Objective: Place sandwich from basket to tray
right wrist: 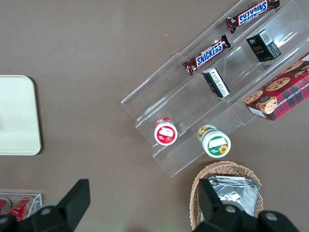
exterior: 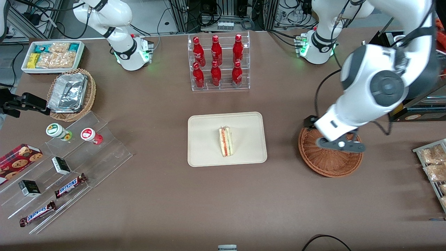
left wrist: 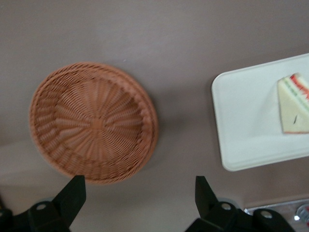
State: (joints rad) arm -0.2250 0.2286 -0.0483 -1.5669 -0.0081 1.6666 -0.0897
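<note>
The sandwich, a white wedge with red, orange and green layers, lies on the cream tray at the middle of the table. The reddish-brown wicker basket sits beside the tray, toward the working arm's end, and nothing shows in it. My gripper hangs above the basket's rim, open and holding nothing. In the left wrist view the basket is bare inside, the gripper has only table between its fingers, and the tray carries the sandwich.
A clear rack of red bottles stands farther from the front camera than the tray. Toward the parked arm's end are a tan basket of foil trays, a white snack bin and an acrylic stepped shelf. Snack packets lie at the working arm's end.
</note>
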